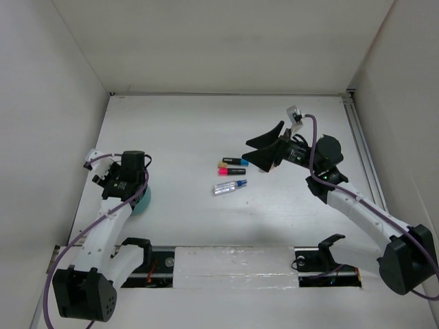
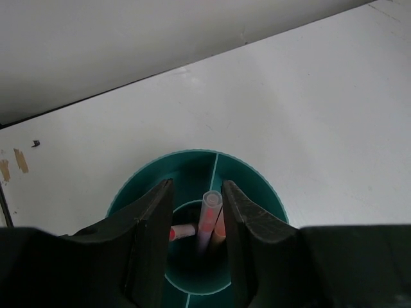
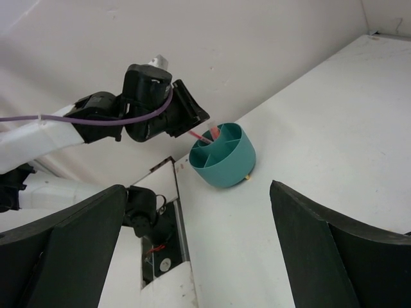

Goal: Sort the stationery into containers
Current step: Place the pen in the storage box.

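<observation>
Left gripper (image 2: 197,187) is hovering, jaws slightly apart, around thin pinkish pen (image 2: 212,202) in round teal cup (image 2: 268,192), risking snagging it out when lifting; right gripper (image 1: 248,151) hanging wide open.

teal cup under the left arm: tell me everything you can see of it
The round teal-blue cup, plastic by its look, stands upright on the white table near the front left edge. Thin walls split it into a centre well and outer compartments. Pinkish and orange sticks stand in the centre well. The left gripper hangs right over it, jaws apart around one stick.
</observation>
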Motion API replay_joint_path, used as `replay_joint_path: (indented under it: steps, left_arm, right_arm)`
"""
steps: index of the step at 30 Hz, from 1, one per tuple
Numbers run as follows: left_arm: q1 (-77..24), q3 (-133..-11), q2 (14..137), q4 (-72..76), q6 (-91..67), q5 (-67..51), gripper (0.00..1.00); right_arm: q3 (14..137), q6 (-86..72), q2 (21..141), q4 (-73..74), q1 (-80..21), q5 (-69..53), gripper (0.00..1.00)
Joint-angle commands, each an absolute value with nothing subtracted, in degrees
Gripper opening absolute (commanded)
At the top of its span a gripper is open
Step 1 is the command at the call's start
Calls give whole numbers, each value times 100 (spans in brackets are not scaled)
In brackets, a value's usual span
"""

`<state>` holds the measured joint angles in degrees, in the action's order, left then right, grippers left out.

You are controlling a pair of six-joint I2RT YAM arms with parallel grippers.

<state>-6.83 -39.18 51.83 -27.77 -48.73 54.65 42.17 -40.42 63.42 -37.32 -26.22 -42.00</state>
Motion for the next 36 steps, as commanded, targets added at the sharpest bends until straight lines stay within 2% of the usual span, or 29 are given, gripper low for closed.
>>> replay_joint_path:
  steps: [1, 5, 6, 8, 10, 11, 13, 15, 20, 23, 24, 29, 34, 36]
  left_arm:
    - [-712, -4130, 5036, -2707, -4738, 5459, 32]
    - [-712, -4192, 4809, -2541, -4544, 5256, 38]
    - [-712, -4192, 4747, -2540, -4544, 5117, 47]
    - [-712, -4192, 4492, -2261, -4308, 4940, 57]
    - [-712, -4122, 4221, -2014, -4097, 4651, 77]
    - [-712, -4061, 4132, -1934, -4044, 4571, 84]
    - [-712, -4008, 3982, -1767, -3902, 4422, 87]
    - [-712, -4008, 3797, -1714, -3815, 4351, 100]
    - [-712, -4253, 3612, -1652, -3429, 3983, 100]
    - [-712, -4517, 3507, -1739, -3375, 3780, 100]
    - [-712, -4596, 3368, -1801, -3558, 3727, 100]
    - [-712, -4816, 2612, -1952, -4341, 3814, 100]
    - [-712, -4526, 1636, -1143, -3325, 2561, 100]
    - [-712, -4474, 1582, -1055, -2989, 2548, 100]
  right_arm:
    - [4192, -4043, 6337, -4131, -2584, -4315, 100]
    - [4323, -4043, 6529, -3982, -2584, -4176, 100]
    - [4324, -4043, 6582, -3799, -2584, -4123, 100]
    - [4482, -3981, 6697, -3657, -2584, -4008, 100]
    - [4569, -3833, 6890, -3429, -2654, -3956, 100]
    - [4623, -3780, 6952, -3332, -2707, -3877, 100]
    - [4754, -3657, 7118, -3121, -2777, -3798, 100]
    - [4807, -3595, 7189, -3042, -2900, -3666, 100]
    - [5123, -3192, 7242, -2157, -3084, -2999, 100]
    - [5527, -2998, 7242, -1096, -3207, -1981, 100]
    - [5641, -2997, 7242, -803, -3208, -1325, 100]
    - [6511, -3154, 7541, 973, -3261, 481, 100]
    - [6574, -3401, 7366, 1572, -3629, 2054, 100]
    - [6644, -3472, 7365, 1722, -3630, 2372, 100]
